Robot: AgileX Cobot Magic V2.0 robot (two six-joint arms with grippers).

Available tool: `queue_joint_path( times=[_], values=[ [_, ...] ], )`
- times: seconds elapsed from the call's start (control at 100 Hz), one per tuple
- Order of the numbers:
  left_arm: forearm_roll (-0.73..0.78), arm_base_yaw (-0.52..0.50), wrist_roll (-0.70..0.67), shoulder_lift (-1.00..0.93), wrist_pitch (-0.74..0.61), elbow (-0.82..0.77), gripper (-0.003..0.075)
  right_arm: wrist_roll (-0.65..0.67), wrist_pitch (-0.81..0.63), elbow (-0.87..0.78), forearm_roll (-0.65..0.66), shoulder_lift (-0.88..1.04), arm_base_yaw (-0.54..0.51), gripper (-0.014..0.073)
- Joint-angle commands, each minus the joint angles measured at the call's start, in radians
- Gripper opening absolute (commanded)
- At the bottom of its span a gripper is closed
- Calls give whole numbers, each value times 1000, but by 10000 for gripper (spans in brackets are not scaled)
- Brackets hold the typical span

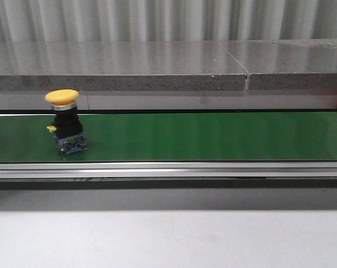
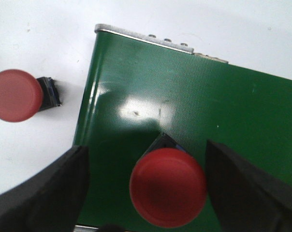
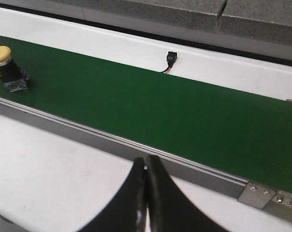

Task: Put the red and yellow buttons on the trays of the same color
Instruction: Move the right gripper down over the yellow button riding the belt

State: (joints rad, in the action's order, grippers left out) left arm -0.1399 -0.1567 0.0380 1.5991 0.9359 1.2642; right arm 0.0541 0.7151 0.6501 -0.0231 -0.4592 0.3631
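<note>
A yellow button (image 1: 65,120) on a black base stands upright on the green conveyor belt (image 1: 202,137) at its left; it also shows in the right wrist view (image 3: 3,60). My left gripper (image 2: 145,145) is open over the belt's end, its fingers on either side of a red button (image 2: 167,187), with a gap at one finger. A second red button (image 2: 15,95) lies on the white table beside the belt. My right gripper (image 3: 146,160) is shut and empty over the white table, in front of the belt. No tray is in view.
A grey stone ledge (image 1: 157,64) runs behind the belt. The belt's metal rail (image 1: 168,169) borders its near side. A small black connector with a wire (image 3: 170,59) sits behind the belt. White table (image 1: 168,237) lies in front.
</note>
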Motion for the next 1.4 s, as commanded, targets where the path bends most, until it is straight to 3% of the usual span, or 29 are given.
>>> queue_joint_path(
  times=[0.0,0.26,0.33,0.4,0.56,0.95,1.39],
  values=[
    [-25,27,32,-60,-57,25,493,-13,-65,26,-4,-3,0,-106],
    [-23,148,58,-132,-158,23,491,-13,-65,26,-4,-3,0,-106],
    [-23,189,58,-156,-184,24,456,-13,-65,26,-4,-3,0,-106],
    [-23,230,58,-182,-200,24,348,-13,-65,26,-4,-3,0,-106],
    [-19,312,58,-242,-210,17,-24,-13,-65,26,-4,-3,0,-106],
    [-19,358,60,-504,-235,-214,-21,-13,-65,26,-4,-3,0,-106],
    [-19,358,59,-963,-257,-552,-21,-13,-67,26,-4,-3,0,-106]
  ],
)
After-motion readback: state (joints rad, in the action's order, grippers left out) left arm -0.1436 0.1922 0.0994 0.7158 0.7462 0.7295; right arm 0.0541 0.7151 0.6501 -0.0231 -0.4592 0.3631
